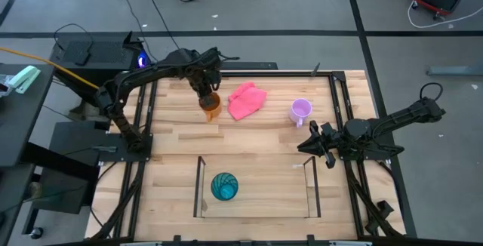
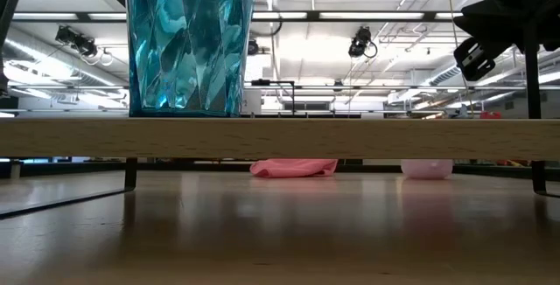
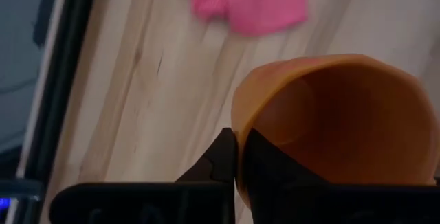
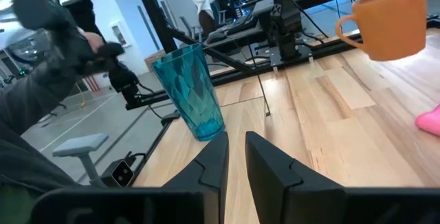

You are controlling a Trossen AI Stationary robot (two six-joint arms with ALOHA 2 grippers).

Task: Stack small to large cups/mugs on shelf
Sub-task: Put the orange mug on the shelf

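My left gripper (image 1: 205, 89) is over the far side of the table, shut on the orange mug (image 1: 210, 107). In the right wrist view the orange mug (image 4: 392, 19) hangs upright, clear of the wood. The teal tumbler (image 1: 223, 186) stands upright on the shelf's plank (image 2: 350, 136), toward its left end. The lilac mug (image 1: 300, 110) stands on the table right of the pink cloth (image 1: 247, 99). My right gripper (image 1: 312, 145) waits open near the shelf's (image 1: 312, 189) far right corner, touching nothing. My left gripper pinches the orange mug's rim wall (image 3: 242, 124), one finger (image 3: 265, 162) inside the cup and one finger (image 3: 218, 159) outside. It comes from above, pointing down. The mug hangs below the fingers, upright and lifted clear of the table.
The pink cloth (image 2: 293, 168) lies on the table just right of the held mug. The shelf's thin dark rods (image 1: 200, 186) rise at both ends of the plank. People (image 4: 201, 4) show in the room beyond the table.
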